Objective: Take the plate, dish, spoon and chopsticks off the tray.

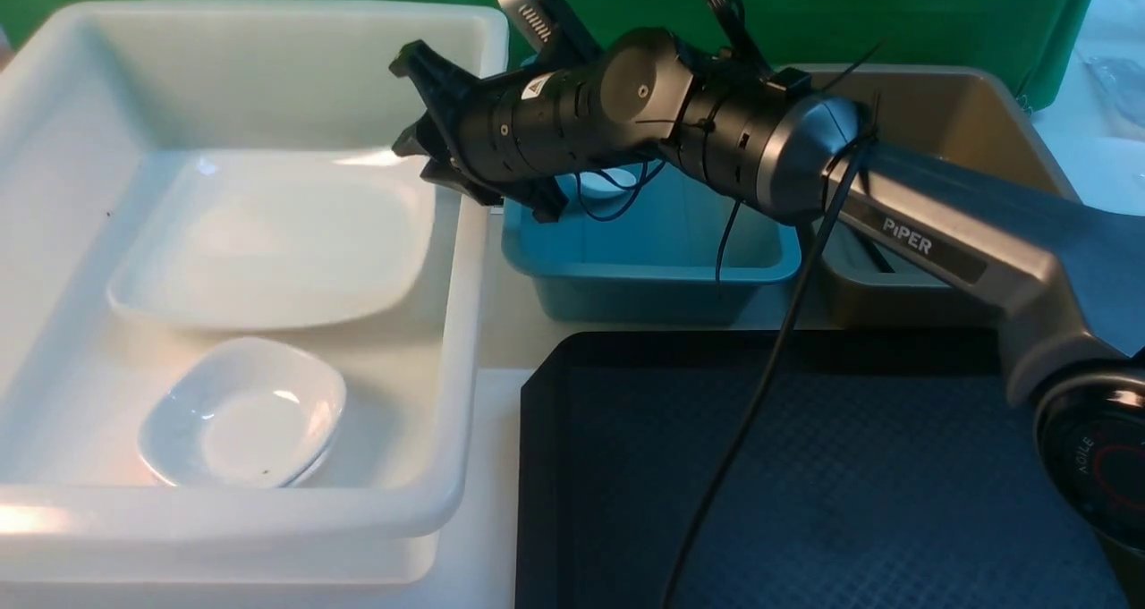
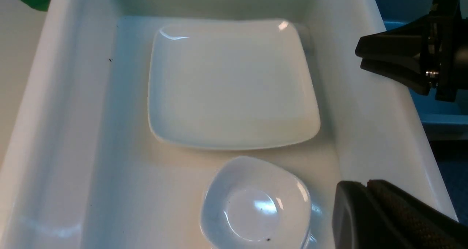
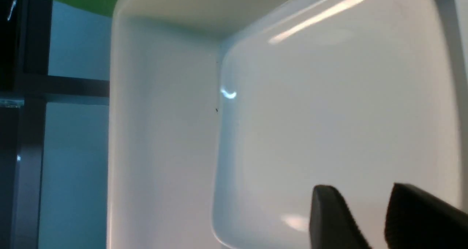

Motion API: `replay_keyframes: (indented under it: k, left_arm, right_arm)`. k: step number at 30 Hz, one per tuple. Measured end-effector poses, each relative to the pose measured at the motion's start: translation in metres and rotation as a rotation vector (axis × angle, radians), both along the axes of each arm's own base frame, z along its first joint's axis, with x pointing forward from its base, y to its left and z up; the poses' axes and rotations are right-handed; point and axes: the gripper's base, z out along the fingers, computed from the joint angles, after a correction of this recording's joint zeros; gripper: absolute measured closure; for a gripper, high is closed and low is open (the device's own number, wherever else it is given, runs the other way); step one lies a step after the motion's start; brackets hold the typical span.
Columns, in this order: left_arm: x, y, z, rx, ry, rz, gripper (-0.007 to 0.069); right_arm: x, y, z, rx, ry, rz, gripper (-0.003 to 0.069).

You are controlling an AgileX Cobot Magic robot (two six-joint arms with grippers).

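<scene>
One large flat shiny white plate (image 1: 268,233) with rounded corners is lying flat in the far half of one big white plastic tub (image 1: 465,323). One small white bowl-like dish (image 1: 241,412) is sitting in the same tub by its near edge, just beside the plate. One blue plastic tub (image 1: 653,260) and one brown plastic tub (image 1: 966,117) are standing next to it toward the far edge of the table (image 1: 501,359), so that is three tubs. A little white thing (image 1: 608,184) is peeking out of the blue tub, too hidden to name. One big black plastic tray (image 1: 805,502) with a bumpy pattern is lying at the table's near edge.

The right gripper (image 1: 402,106) is hanging over the white tub's right wall, near the plate's far right corner, above it and not touching. Its two black fingers (image 3: 329,219) are standing apart with nothing between them. Only a bit of the left gripper (image 2: 360,185) is showing, and its fingers are together with nothing between them.
</scene>
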Motion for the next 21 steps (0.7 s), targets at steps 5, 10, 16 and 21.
replay_keyframes:
  k: [5, 10, 16, 21]
  left_arm:
    - [0.0, 0.0, 0.0, 0.0, 0.001, 0.0, 0.0608]
    - [0.0, 0.0, 0.0, 0.001, 0.004, 0.0, 0.0608]
    - [0.0, 0.0, 0.0, 0.016, 0.002, -0.012, 0.0608]
    - [0.001, 0.0, 0.001, 0.018, -0.014, -0.011, 0.0608]
  right_arm:
    - [-0.001, -0.001, 0.003, -0.007, -0.014, 0.011, 0.0392]
    - [-0.004, -0.014, 0.027, -0.087, -0.128, 0.102, 0.0426]
    - [-0.014, -0.052, 0.075, -0.306, -0.358, 0.298, 0.0608]
    - [-0.044, -0.098, 0.138, -0.624, -0.544, 0.393, 0.0633]
